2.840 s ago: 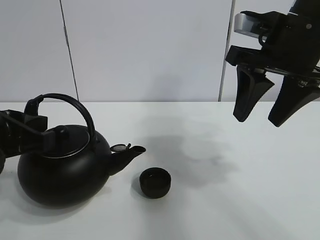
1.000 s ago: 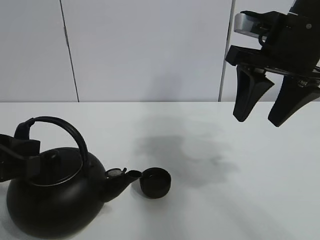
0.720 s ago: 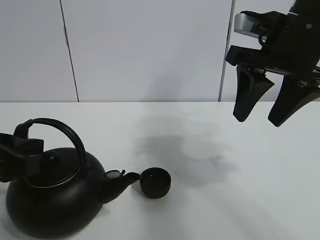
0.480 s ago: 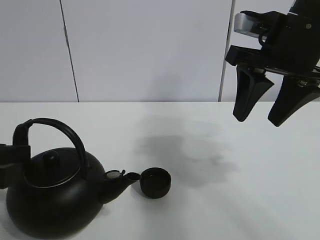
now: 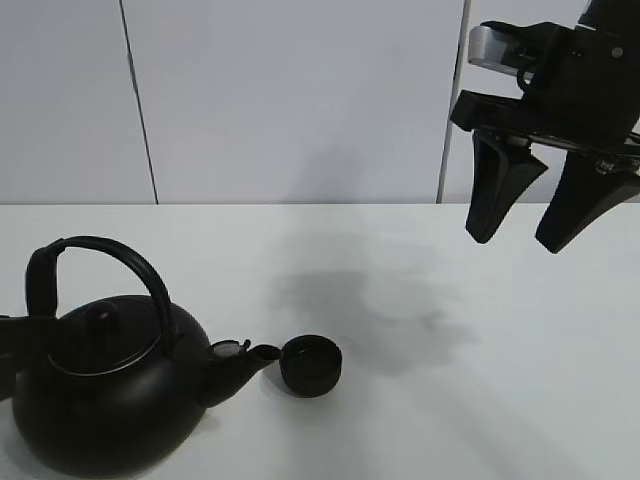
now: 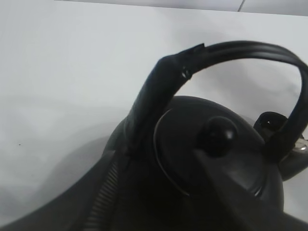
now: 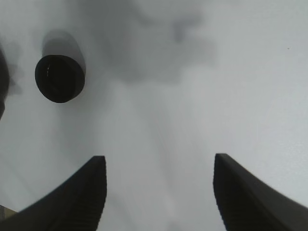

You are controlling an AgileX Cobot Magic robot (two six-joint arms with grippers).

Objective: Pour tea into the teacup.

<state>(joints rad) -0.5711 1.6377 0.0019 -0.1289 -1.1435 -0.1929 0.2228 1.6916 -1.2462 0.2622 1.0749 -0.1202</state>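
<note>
The black kettle stands upright on the white table, its spout close beside the small black teacup. My left gripper is at the far left edge, just behind the kettle's arched handle, open and off it. In the left wrist view the handle and lid knob fill the frame, with a ribbed finger low beside the kettle body. My right gripper hangs open and empty high at the right. The right wrist view shows the teacup far below.
A pale panelled wall runs along the back of the table. The kettle's edge just enters the right wrist view. A soft shadow lies on the table's middle.
The kettle was held with its spout near the teacup, then was left upright on the table. My left gripper let go of the handle and drew back to the left. The right arm stayed still.
</note>
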